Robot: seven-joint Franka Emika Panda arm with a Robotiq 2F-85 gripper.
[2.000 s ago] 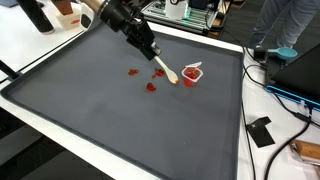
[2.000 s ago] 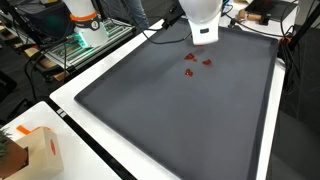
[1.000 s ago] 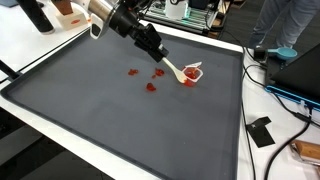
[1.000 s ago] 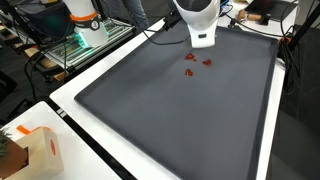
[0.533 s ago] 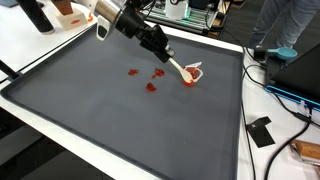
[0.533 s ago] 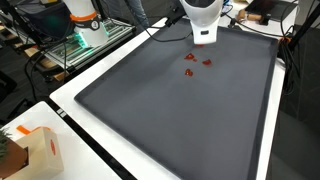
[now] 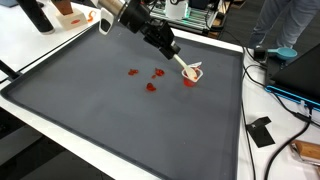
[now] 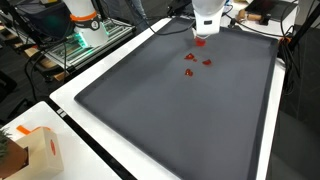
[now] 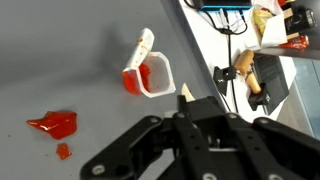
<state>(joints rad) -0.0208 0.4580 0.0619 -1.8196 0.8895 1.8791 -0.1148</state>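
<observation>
Your arm [image 7: 125,12] comes in from the upper left of an exterior view and slants down to the right, with the gripper [image 7: 168,46] low over the mat's far edge. In the wrist view the black fingers [image 9: 215,120] fill the lower frame and meet in the middle. The jaws are clamped on the handle of a cream-coloured spoon [image 7: 183,66]. The spoon runs on from them to the small red cup [image 7: 193,76] with a white rim, and its far end is at or in the cup. The wrist view has the cup [image 9: 150,78] at upper centre, but you cannot tell there how deep the tip sits.

You have one spoon and one cup. Three red smears lie on the dark grey mat [image 7: 120,120], left of the cup in an exterior view: two side by side [image 7: 131,71] [image 7: 157,71] and one below them [image 7: 151,86]. The wrist view shows only one smear [image 9: 52,123] at lower left, with a small red speck [image 9: 63,150] just under it.
</observation>
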